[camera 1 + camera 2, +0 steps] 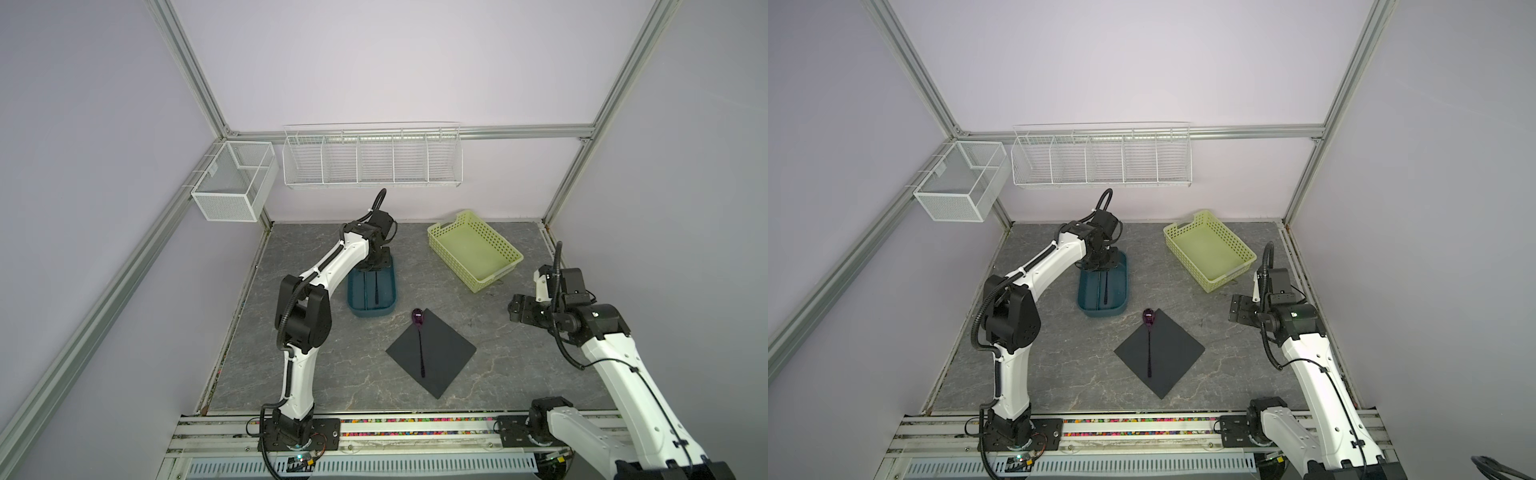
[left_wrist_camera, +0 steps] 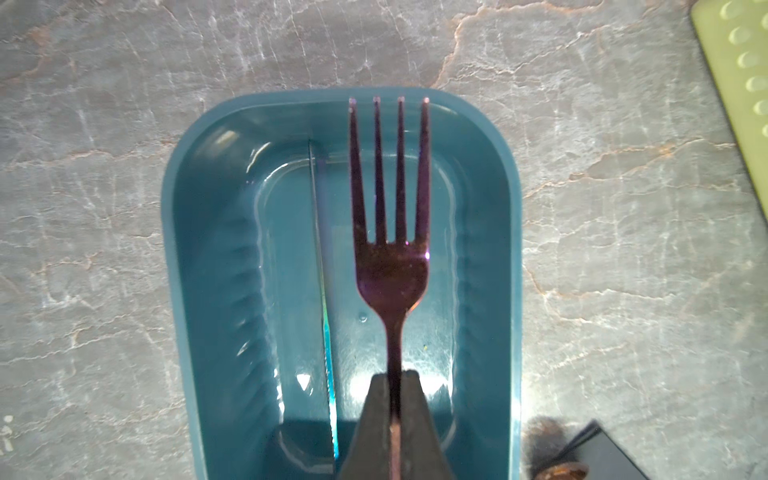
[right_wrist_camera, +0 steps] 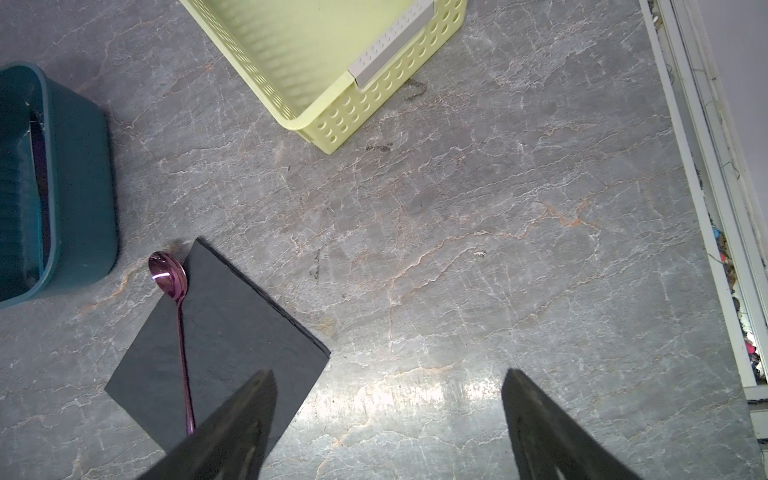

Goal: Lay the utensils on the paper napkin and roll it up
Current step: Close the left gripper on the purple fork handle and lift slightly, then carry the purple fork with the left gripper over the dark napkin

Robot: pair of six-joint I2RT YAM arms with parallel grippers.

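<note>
Clamped fork [image 2: 390, 266] in left gripper [image 2: 395, 376] over tub [image 2: 174, 249], knife [image 2: 322, 270] inside; held right gripper [image 3: 388, 374] wide apart, empty; spoon [image 3: 180, 316] on napkin [image 3: 241, 332].

Purple spoon [image 3: 168, 273] lies across black paper napkin [image 3: 232, 332], bowl past one corner; fork [image 2: 390, 270], gripped by the handle, beside knife [image 2: 326, 332] in tub [image 2: 490, 249]

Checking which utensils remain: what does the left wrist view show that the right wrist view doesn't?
Only left wrist: the fork, handle pinched in the shut left gripper. Only right wrist: the open right gripper and the spoon's handle, lying on the napkin. Both: the spoon's bowl, past the napkin's edge, the teal tub, the knife lying in it, the yellow-green basket, a napkin corner, the marble tabletop.
</note>
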